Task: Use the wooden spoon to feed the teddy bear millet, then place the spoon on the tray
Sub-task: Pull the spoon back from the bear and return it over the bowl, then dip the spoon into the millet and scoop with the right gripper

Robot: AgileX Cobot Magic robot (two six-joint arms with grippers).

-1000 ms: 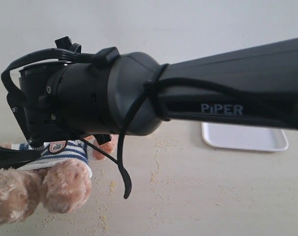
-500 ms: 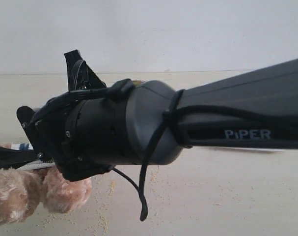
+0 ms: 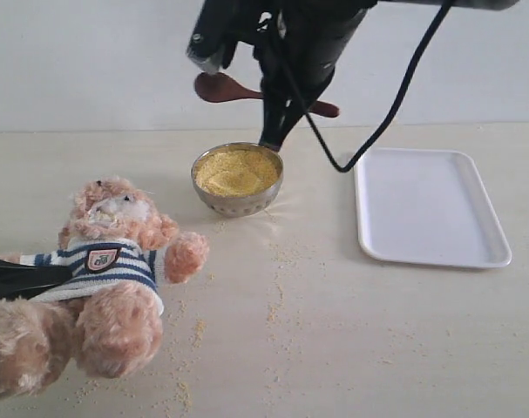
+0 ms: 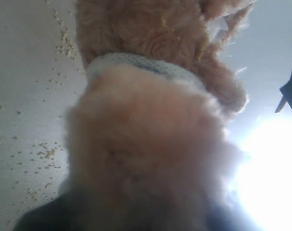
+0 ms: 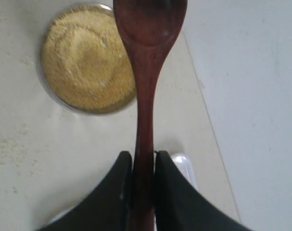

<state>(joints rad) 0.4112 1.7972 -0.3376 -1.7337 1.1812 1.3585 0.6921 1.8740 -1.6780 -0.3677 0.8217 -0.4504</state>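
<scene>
Wooden spoon (image 5: 146, 72) raised near the millet (image 3: 236, 171).
Right gripper (image 5: 143, 163) clamped on its handle; left gripper (image 3: 16, 279) against teddy bear (image 3: 116, 261), jaws can't tell.

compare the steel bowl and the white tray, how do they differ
Shape: the steel bowl is round and deep; the tray is a flat, shallow rectangle with rounded corners.
Look: the bowl is shiny metal, the tray plain white.
Contents: the bowl is heaped with millet, the tray holds nothing.
Footprint: the tray covers more of the table than the bowl.
Both rest on the table, apart from each other.
</scene>
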